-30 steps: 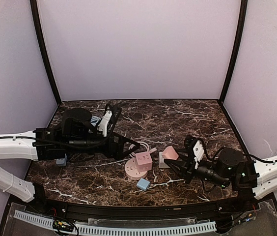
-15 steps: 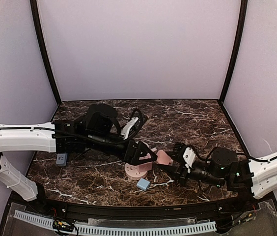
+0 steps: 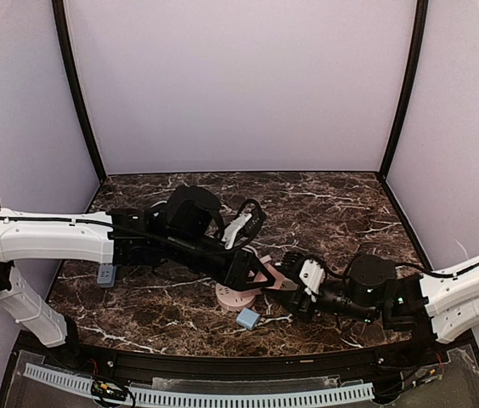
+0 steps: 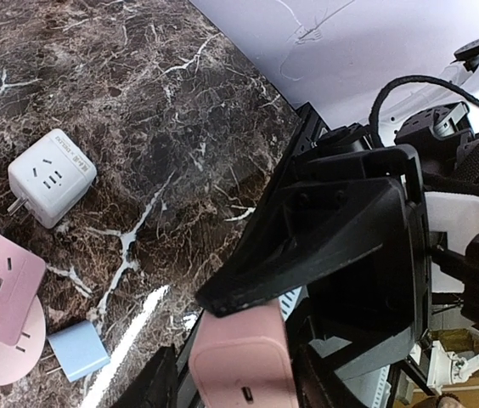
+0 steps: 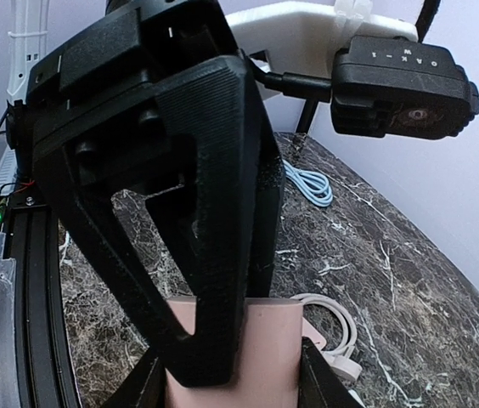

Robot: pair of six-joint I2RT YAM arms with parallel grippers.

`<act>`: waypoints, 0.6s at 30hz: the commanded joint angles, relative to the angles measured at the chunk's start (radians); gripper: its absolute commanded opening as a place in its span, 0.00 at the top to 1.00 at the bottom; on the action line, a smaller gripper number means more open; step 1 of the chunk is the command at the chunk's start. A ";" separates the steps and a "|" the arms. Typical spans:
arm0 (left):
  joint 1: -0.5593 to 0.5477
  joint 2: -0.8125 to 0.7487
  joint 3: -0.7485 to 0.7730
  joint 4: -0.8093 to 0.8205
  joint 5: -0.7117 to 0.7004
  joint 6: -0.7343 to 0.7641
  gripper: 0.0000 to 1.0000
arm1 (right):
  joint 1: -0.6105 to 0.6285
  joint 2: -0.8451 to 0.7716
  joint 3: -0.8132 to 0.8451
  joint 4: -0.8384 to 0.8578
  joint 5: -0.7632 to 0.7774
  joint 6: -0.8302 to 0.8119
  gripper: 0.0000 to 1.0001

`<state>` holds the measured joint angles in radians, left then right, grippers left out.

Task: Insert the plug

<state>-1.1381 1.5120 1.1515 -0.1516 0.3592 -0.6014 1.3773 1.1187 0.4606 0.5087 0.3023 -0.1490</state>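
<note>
On the marble table (image 3: 341, 204), both arms meet just right of centre over one thing. The right gripper (image 3: 290, 291) is clenched on the pink plug (image 4: 241, 361), which hangs off the table at 2 to 3 o'clock of the pink socket block (image 3: 233, 297). The left gripper (image 3: 256, 274) has a finger on either side of the same plug, but I cannot tell whether they bite. This looks like a hand-over. One hand should let go only once the other grips squarely, so the plug does not twist. Its prongs are hidden, so check which way they face before lowering. The blue adapter (image 3: 248, 319) lies at 5 o'clock of the block.
</note>
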 commanded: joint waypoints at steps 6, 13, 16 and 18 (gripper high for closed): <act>-0.005 0.003 0.015 -0.003 0.022 -0.003 0.75 | 0.017 0.040 0.036 0.045 -0.006 -0.028 1.00; -0.005 0.013 0.015 0.009 0.045 -0.029 0.99 | 0.017 0.085 0.052 0.080 0.062 0.006 1.00; -0.005 -0.007 0.018 -0.018 -0.004 -0.026 0.99 | 0.017 0.097 0.060 0.075 0.122 0.056 0.55; -0.004 -0.028 0.020 -0.067 -0.053 -0.020 0.99 | 0.017 0.098 0.067 0.058 0.163 0.106 0.04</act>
<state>-1.1282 1.5219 1.1515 -0.1719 0.3576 -0.6495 1.3876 1.2045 0.4843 0.5308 0.3759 -0.1478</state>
